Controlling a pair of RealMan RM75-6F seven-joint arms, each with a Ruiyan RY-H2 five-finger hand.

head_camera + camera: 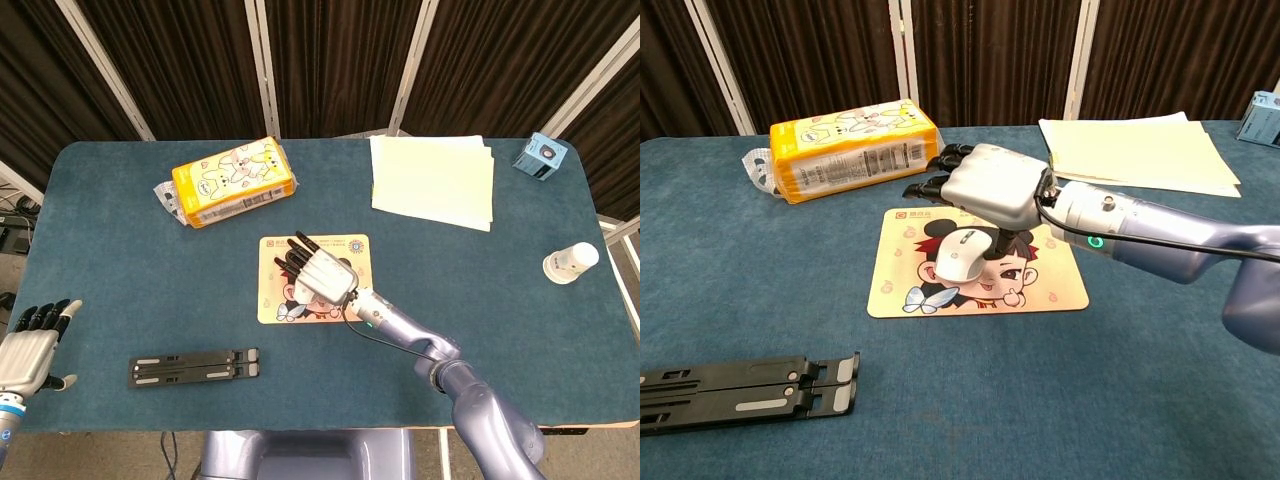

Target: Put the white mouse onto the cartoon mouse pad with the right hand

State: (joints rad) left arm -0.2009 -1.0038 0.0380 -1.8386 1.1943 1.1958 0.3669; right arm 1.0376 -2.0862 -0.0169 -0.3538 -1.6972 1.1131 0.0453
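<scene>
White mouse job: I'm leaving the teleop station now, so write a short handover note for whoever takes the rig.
Right robot hand: fingers spread, holding nothing, above the white mouse; whether its thumb touches the mouse is unclear.
Left robot hand: idle and empty at the table's left edge.
White mouse: lying on the cartoon mouse pad, over the printed face.
Done: mouse placed on the pad, grip released.
Left: lift the right robot hand clear without nudging the mouse.

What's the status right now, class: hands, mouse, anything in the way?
Right hand open, fingers spread above white mouse. Mouse sits on cartoon mouse pad. Left hand open, idle over the table's left edge. Nothing in the way.
</scene>
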